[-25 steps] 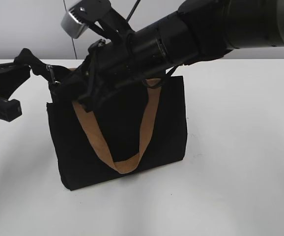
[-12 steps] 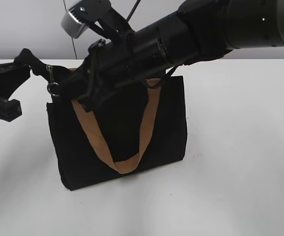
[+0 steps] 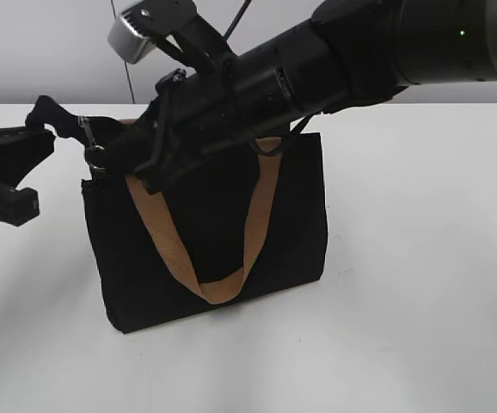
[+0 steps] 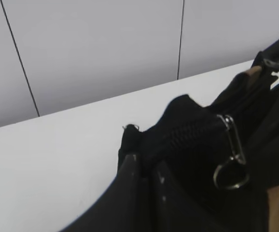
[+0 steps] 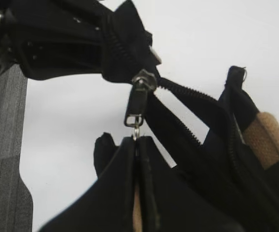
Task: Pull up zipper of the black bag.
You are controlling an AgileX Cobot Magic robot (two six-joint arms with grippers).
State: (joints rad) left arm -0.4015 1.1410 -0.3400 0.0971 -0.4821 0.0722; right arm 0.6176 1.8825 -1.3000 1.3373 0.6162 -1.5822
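Observation:
The black bag stands upright on the white table, its tan handle hanging down the front. My left gripper is shut on the fabric end tab at the bag's top left corner. The right arm reaches across from the upper right, and my right gripper is shut on the ring of the zipper. The silver slider sits at the left end of the track, close to the left gripper, with the pull tab hanging from it. The track behind the slider gapes open.
The white table stretches to the right of and in front of the bag. A grey panelled wall stands behind it. The right arm's thick black body hangs over the bag's top.
The right gripper's jaws have closed on the zipper's ring. The pull tab and ring shifted slightly down and left. The left gripper, still holding the corner, sank a little.

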